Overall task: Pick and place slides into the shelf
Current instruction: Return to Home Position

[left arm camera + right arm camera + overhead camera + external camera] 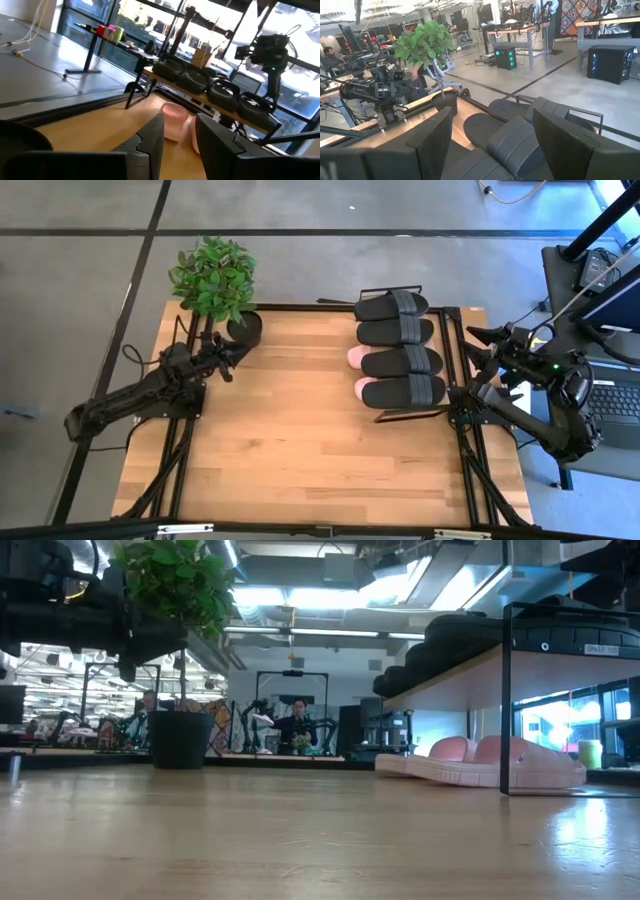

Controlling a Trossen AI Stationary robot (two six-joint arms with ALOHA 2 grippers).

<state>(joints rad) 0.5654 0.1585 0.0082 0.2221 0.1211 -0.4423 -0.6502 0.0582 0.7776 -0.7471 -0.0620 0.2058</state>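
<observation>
Four black slides [400,347] lie side by side on the shelf [450,350], a light board on a thin black frame at the table's right side. Two pink slides [358,372] rest on the tabletop under it, heels poking out; the low view shows these pink slides [490,762] below the board [440,675]. My left gripper [228,363] hovers open near the far left, beside the plant pot, and its wrist view shows the fingers [179,137] slightly apart. My right gripper [478,365] is partly open [492,145] just right of the shelf, above the black slides [515,130], touching nothing.
A potted green plant [213,278] in a black pot [180,738] stands at the table's far left corner, next to my left gripper. The wooden tabletop [300,440] stretches bare between the arms. A laptop [620,400] and cables sit beyond the right edge.
</observation>
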